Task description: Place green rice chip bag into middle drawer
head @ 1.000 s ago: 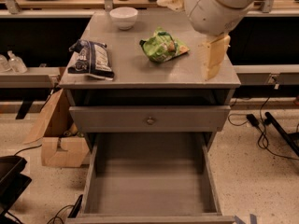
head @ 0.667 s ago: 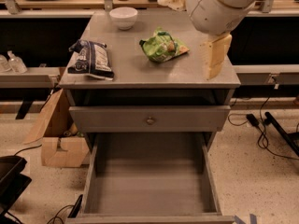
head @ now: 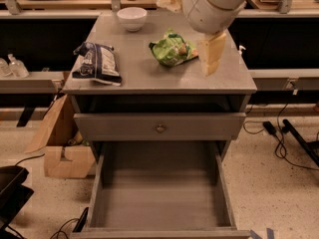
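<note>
The green rice chip bag lies on the grey cabinet top, right of centre. My gripper hangs from the white arm just to the right of the bag, high over the cabinet top and apart from the bag. It holds nothing that I can see. The middle drawer is pulled out wide below, and its bare grey floor holds nothing.
A dark blue-and-white bag lies at the top's left edge and a white bowl stands at the back. A shut drawer front with a brass knob sits above the open drawer. A cardboard box stands on the floor at left, and cables lie at right.
My gripper has shifted a little to the left, closer to the green bag. The bag, bowl and drawer have not moved.
</note>
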Controlling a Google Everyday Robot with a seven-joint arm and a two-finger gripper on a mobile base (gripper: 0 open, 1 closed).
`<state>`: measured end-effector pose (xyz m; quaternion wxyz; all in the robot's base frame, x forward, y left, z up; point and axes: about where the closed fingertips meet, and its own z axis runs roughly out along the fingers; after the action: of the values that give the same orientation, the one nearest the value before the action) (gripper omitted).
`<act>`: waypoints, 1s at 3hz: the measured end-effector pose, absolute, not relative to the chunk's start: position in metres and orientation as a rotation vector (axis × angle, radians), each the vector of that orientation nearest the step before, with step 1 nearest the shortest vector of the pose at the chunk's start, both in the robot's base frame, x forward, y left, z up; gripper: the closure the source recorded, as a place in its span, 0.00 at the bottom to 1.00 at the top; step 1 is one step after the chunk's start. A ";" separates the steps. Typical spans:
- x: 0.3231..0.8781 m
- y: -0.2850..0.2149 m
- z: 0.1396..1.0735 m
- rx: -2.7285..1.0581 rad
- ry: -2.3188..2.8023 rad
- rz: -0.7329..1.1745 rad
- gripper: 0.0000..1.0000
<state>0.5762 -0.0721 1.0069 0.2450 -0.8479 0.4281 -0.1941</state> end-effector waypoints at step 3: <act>0.723 -0.052 0.956 -2.377 1.108 -0.555 0.00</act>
<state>0.7232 -0.0516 0.9557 0.2284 -0.8634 0.4023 -0.2014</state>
